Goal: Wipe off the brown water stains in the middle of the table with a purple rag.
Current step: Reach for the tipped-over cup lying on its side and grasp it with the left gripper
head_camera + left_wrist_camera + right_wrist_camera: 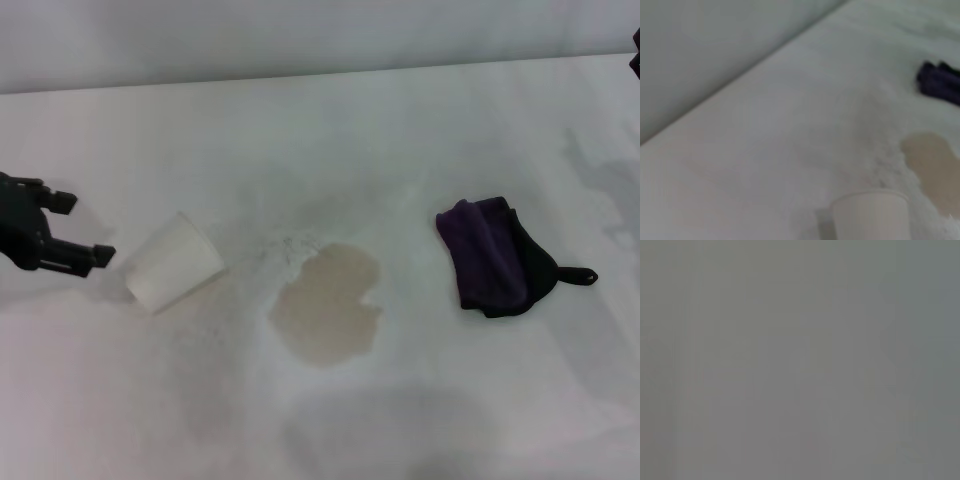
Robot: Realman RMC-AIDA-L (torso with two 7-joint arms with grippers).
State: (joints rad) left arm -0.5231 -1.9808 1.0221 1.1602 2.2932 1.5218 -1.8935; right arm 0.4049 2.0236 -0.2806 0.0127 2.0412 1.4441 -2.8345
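Head view: the stain (328, 303) is seen mid-table (330, 130), the rag (492, 256) untouched toward the right edge; the left gripper (86, 228), jaws apart, is held beside a tipped cup (173, 261), likely the spill's source; the right gripper (635, 52) barely shows, its jaws impossible to judge. Left wrist view: cup (871, 216), stain (934, 162) and rag (939, 82) are framed. Right wrist view: nothing is shown.

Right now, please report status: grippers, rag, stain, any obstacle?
Left gripper open, at table's left edge beside tipped white paper cup. Right gripper barely in view, far right. Purple rag untouched, right of brown water stains. Path clear.
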